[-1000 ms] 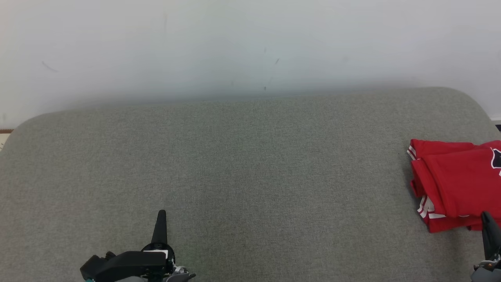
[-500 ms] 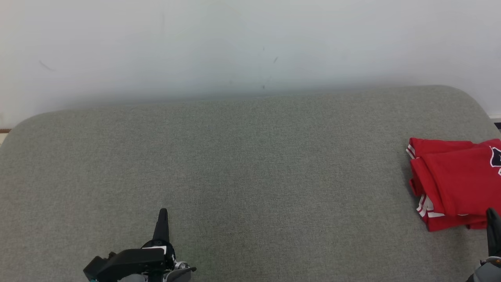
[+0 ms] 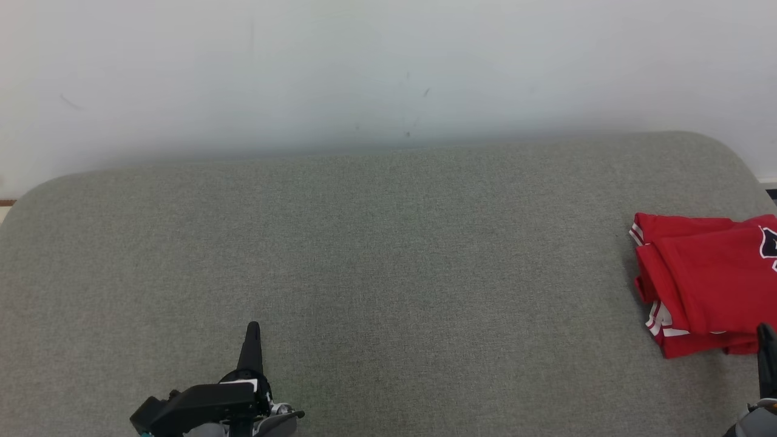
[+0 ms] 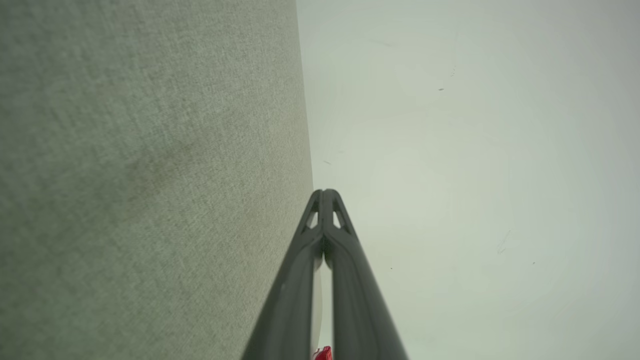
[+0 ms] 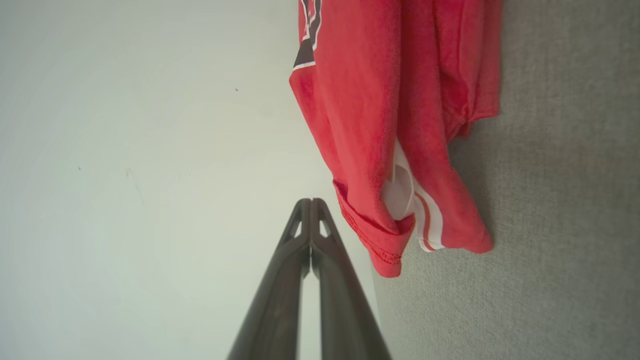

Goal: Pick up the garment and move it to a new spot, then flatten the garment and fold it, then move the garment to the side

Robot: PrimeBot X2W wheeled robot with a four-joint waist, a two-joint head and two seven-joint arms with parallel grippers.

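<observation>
Black fingers of the left gripper [image 3: 252,331] rise at the lower left of the head view, pressed flat together into a single spike with nothing between them. Its mount is cut off by the bottom edge. In the left wrist view the two tips meet, and a sliver of red, too small to identify, peeks out near the base of the fingers. At the lower right corner of the head view the frame cuts the right gripper [image 3: 766,334] down to a dark tip. The right wrist view shows its fingers clenched tip to tip, empty and clear of the cloth. Neither tip touches the grey-green upholstered surface [image 3: 388,261] beneath.

Just beyond the right gripper lies the red jersey [image 3: 704,285], folded into a stack at the right end of that surface, with its right part cut off by the frame. White stripes [image 3: 657,320] show at its left side. A dark emblem [image 3: 770,243] outlined in white is only partly in frame, so its design cannot be read. Behind the surface's rounded far corners stands a pale wall [image 3: 388,67] with a few faint marks.
</observation>
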